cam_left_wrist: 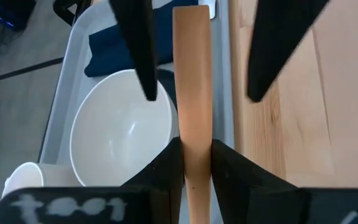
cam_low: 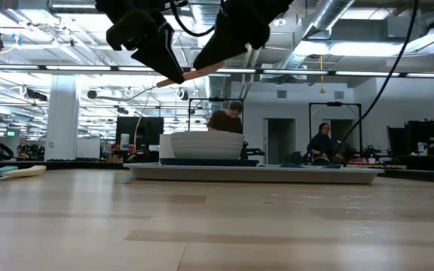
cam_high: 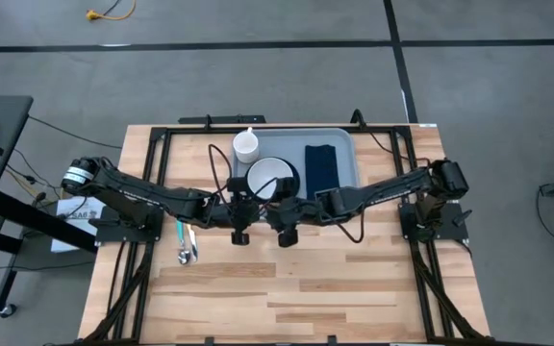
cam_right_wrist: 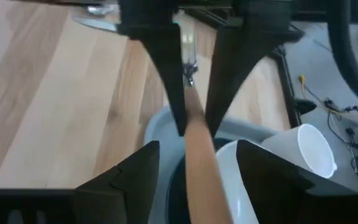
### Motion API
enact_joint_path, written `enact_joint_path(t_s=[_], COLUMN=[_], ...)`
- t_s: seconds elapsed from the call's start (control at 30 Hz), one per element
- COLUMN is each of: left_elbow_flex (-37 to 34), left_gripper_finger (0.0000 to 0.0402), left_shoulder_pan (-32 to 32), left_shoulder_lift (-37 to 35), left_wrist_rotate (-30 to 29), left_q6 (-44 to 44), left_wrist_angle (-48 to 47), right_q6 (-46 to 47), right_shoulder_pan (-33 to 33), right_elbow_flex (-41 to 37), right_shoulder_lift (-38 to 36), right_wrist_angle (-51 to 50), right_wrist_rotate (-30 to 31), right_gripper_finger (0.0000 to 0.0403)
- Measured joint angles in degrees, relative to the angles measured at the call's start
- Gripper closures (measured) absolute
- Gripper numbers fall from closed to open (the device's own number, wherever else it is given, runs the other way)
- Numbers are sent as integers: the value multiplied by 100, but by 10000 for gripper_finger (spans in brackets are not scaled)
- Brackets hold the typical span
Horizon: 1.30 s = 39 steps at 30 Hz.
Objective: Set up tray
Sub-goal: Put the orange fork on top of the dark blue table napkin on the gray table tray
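My left gripper (cam_left_wrist: pixel 195 149) is shut on a wooden-handled utensil (cam_left_wrist: pixel 192 74), held high over the tray's near rim. The right gripper (cam_right_wrist: pixel 197 146) is open, with one finger (cam_left_wrist: pixel 143 56) on each side of the handle's free end and a gap on both sides. In the high view the two grippers meet nose to nose, left (cam_high: pixel 250 204) and right (cam_high: pixel 275 204). The light blue-grey tray (cam_high: pixel 349 163) rests flat at the table's far side. It holds a white bowl (cam_high: pixel 269 175) on a dark plate (cam_low: pixel 202 161), a white cup (cam_high: pixel 246 144) and a navy napkin (cam_high: pixel 321 165). My left gripper pinches the wooden handle (cam_left_wrist: pixel 194 168) between its two fingers, partway along its length. The fingers slant down to the handle, coming from the table's left. The utensil is lifted clear (cam_low: pixel 191 74), slightly tilted, with its free wooden end reaching on between the right gripper's fingers.
More utensils (cam_high: pixel 187 245) lie on the wood left of centre, near the left arm. The near half of the table is bare wood (cam_high: pixel 287 288). People stand in the room beyond the table's far edge (cam_low: pixel 224 119).
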Motion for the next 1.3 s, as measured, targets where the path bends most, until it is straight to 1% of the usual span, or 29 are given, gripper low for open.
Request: enact_joint_path(t_s=[0.2, 0.77, 1.0, 1.13, 1.3], left_elbow_flex=[0, 0, 0, 0, 7], left_gripper_finger=[343, 343, 338, 333, 313], left_shoulder_pan=[0, -2, -2, 2, 0], left_shoulder_lift=[0, 0, 0, 0, -2], left_wrist_rotate=[15, 46, 49, 67, 23], left_q6=[2, 2, 16, -11, -116], left_wrist_angle=[31, 51, 87, 172, 354], right_q6=[0, 3, 49, 72, 126], right_shoulder_pan=[2, -72, -63, -55, -59], right_elbow_flex=[-10, -10, -10, -10, -21], right_shoulder_lift=[50, 52, 52, 52, 61], right_wrist_angle=[-192, -283, -332, -363, -459], right_wrist_rotate=[20, 2, 20, 160, 169], right_gripper_finger=[235, 338, 338, 338, 338])
